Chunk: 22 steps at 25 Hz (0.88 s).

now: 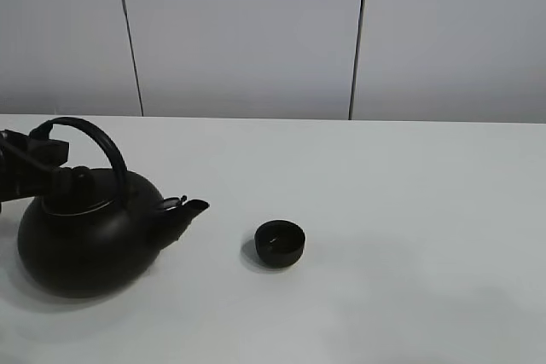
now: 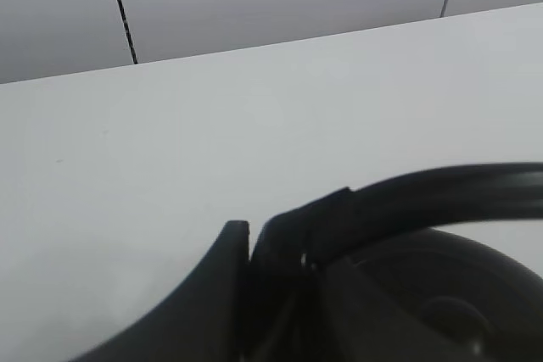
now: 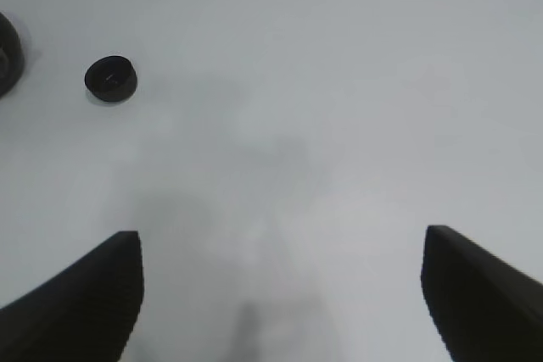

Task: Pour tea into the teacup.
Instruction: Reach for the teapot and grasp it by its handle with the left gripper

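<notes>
The small black teacup (image 1: 280, 243) stands upright on the white table, a short way right of the kettle's spout (image 1: 189, 209). The big black kettle (image 1: 85, 240) sits at the left with its spout pointing toward the cup. My left gripper (image 1: 43, 153) is shut on the left end of the kettle's arched handle (image 1: 107, 147). In the left wrist view the left gripper (image 2: 250, 239) clamps the handle (image 2: 441, 192) above the lid. My right gripper (image 3: 282, 294) hangs open over bare table, far from the teacup (image 3: 110, 79). The right arm is outside the exterior view.
The white table (image 1: 409, 210) stretches to the right of the cup. A pale panelled wall (image 1: 256, 31) with dark seams stands behind its far edge. An edge of the kettle (image 3: 7, 52) shows in the right wrist view.
</notes>
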Available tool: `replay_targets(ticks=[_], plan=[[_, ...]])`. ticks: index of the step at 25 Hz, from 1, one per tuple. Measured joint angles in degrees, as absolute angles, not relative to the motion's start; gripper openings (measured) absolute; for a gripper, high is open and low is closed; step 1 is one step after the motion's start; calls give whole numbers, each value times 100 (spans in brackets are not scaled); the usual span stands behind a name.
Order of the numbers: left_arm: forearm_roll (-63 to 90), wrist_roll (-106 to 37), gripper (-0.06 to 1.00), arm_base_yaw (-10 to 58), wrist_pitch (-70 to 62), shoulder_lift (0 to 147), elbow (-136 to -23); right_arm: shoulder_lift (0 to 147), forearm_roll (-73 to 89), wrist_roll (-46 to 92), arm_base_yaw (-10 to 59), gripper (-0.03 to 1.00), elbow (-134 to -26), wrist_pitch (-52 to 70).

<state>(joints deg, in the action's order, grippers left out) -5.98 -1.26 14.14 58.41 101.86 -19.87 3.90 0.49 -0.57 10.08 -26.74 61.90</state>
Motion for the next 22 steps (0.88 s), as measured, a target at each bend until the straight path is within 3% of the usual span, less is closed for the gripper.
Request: replay_targets(ticks=[14, 22], plan=[[-691, -393, 13, 1414, 5842, 10193, -2038, 390, 49, -57, 1008, 61, -2674, 6190], [-854, -445, 12, 1414, 5184, 10193, -2512, 390, 49, -57, 1008, 61, -2674, 6190]])
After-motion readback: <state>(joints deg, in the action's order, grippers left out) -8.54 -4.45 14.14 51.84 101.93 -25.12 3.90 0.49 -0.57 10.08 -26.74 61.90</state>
